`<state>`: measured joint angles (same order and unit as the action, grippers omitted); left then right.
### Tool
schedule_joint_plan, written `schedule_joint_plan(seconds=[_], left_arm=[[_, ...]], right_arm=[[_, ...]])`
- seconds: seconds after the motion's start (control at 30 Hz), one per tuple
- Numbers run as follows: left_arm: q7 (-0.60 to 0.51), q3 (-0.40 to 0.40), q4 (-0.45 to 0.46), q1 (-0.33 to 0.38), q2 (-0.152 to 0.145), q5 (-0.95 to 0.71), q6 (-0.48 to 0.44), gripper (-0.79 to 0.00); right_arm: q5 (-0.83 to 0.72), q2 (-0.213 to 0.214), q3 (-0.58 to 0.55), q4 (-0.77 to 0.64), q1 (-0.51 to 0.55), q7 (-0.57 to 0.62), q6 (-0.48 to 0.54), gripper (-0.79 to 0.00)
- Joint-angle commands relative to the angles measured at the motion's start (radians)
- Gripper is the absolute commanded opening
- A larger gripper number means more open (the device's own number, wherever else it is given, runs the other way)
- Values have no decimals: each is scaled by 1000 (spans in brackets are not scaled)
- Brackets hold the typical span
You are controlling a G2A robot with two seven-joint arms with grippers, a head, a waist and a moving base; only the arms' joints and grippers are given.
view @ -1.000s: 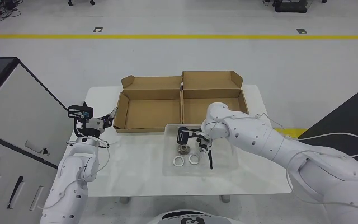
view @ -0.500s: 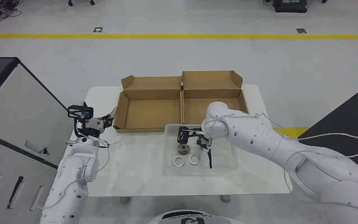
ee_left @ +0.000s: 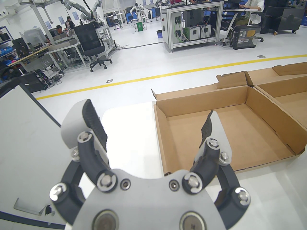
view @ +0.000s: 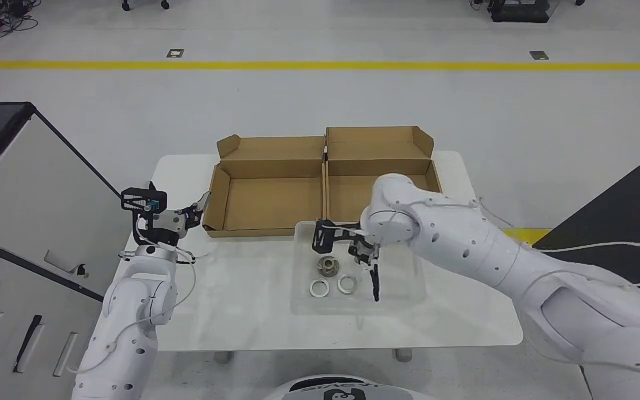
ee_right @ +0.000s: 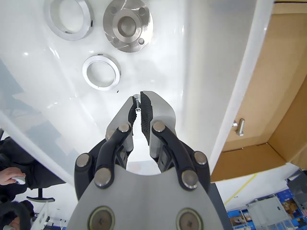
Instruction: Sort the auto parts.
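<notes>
A white tray (view: 400,290) holds a steel flange (view: 327,266) and two metal rings (view: 318,289). The right wrist view looks down on the flange (ee_right: 127,26), the larger ring (ee_right: 67,16) and the smaller ring (ee_right: 101,71). My right gripper (ee_right: 137,96) hangs over the tray beside the smaller ring, shut on a small bolt (ee_right: 136,102). In the top view the right gripper (view: 370,278) is just right of the rings. My left gripper (ee_left: 150,111) is open and holds nothing, aimed level past the left side of the left cardboard box (ee_left: 223,130) from the table's left side (view: 195,212).
Two open cardboard boxes (view: 265,195) (view: 385,190) stand side by side behind the tray. One bolt (ee_right: 238,127) lies in the right box near the tray's rim. A grey panel (view: 40,190) stands left of the table.
My right arm has risen slightly with the bolt just grasped. The left arm has kept still.
</notes>
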<state>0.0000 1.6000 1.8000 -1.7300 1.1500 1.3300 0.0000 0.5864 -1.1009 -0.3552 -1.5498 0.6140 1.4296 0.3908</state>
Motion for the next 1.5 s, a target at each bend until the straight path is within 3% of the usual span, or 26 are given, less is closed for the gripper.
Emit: schedule_joint_plan(seconds=[0.0,0.43,0.9,0.97,1.2,1.47], left_arm=[[0,0,0,0,0,0,0,0],[0,0,0,0,0,0,0,0],[0,0,0,0,0,0,0,0],[0,0,0,0,0,0,0,0],[0,0,0,0,0,0,0,0],[0,0,0,0,0,0,0,0]], right_arm=[[-14,20,-22,-47,1,15,-15,-785],[-103,145,-147,-293,18,79,-80,-785],[-103,145,-147,-293,18,79,-80,-785],[-114,146,-164,-278,30,27,-91,-785],[-368,187,-343,-166,90,-120,-51,-785],[-802,233,-542,-9,251,-265,170,-785]])
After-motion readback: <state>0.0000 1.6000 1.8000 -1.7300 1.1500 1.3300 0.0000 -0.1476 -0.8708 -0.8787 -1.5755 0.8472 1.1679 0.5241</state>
